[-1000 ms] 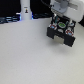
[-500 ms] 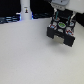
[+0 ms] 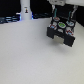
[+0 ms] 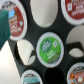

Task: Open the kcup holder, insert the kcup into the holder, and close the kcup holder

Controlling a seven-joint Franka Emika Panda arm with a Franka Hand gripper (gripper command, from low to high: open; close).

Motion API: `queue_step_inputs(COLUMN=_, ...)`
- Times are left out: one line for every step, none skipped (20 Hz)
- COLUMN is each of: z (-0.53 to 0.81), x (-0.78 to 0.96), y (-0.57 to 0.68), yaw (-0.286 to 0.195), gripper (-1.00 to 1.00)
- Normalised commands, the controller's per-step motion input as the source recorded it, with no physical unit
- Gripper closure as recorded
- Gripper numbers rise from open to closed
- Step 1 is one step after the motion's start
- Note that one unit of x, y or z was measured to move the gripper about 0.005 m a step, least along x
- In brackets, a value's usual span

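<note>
Wrist view shows me just one teal finger of the jaws, at the left edge, so I cannot tell their state, and the green-topped kcup [image 4: 49, 48] seated in a round slot of the black kcup holder [image 4: 36, 65], three other pods in view around it, while outside the gripper [image 3: 60, 15] hangs over the holder [image 3: 61, 31] on a white table [image 3: 27, 57] near a white post [image 3: 25, 10].

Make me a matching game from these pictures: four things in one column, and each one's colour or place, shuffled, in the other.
Things:
1. holder
2. post
3. green pod
4. table

Descriptions:
a. tall and white, at the exterior view's upper left
b. sits in a round slot, seen close up in the wrist view
c. black box, at the exterior view's upper right
d. wide pale surface under the rest

Pairs: 1-c, 2-a, 3-b, 4-d
</note>
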Motion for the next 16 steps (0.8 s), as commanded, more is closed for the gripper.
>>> queue_step_inputs(z=0.19, x=0.54, y=-0.36, yaw=0.059, gripper=-1.0)
queue_step_inputs(z=0.17, x=0.59, y=-0.34, yaw=0.053, gripper=-1.0)
queue_step_inputs(z=0.16, x=0.56, y=-0.34, yaw=0.056, gripper=-1.0)
queue_step_inputs(z=0.16, x=0.53, y=-0.34, yaw=0.062, gripper=-1.0)
queue_step_inputs(z=0.12, x=0.56, y=-0.34, yaw=0.056, gripper=-1.0)
queue_step_inputs(z=0.15, x=0.52, y=-0.31, yaw=0.071, gripper=-1.0)
queue_step_inputs(z=0.1, x=0.55, y=-0.3, yaw=0.062, gripper=-1.0)
queue_step_inputs(z=0.09, x=0.58, y=-0.31, yaw=0.058, gripper=-1.0)
queue_step_inputs(z=0.08, x=0.6, y=-0.31, yaw=0.054, gripper=-1.0)
queue_step_inputs(z=0.09, x=0.59, y=-0.29, yaw=0.061, gripper=-1.0)
queue_step_inputs(z=0.04, x=0.63, y=-0.26, yaw=0.061, gripper=-1.0)
queue_step_inputs(z=0.05, x=0.64, y=-0.23, yaw=0.061, gripper=-1.0)
queue_step_inputs(z=0.07, x=0.62, y=-0.18, yaw=0.067, gripper=-1.0)
queue_step_inputs(z=0.08, x=0.58, y=-0.12, yaw=0.072, gripper=-1.0)
queue_step_inputs(z=0.08, x=0.57, y=-0.08, yaw=0.077, gripper=-1.0)
queue_step_inputs(z=-0.03, x=0.76, y=-0.13, yaw=0.053, gripper=-1.0)
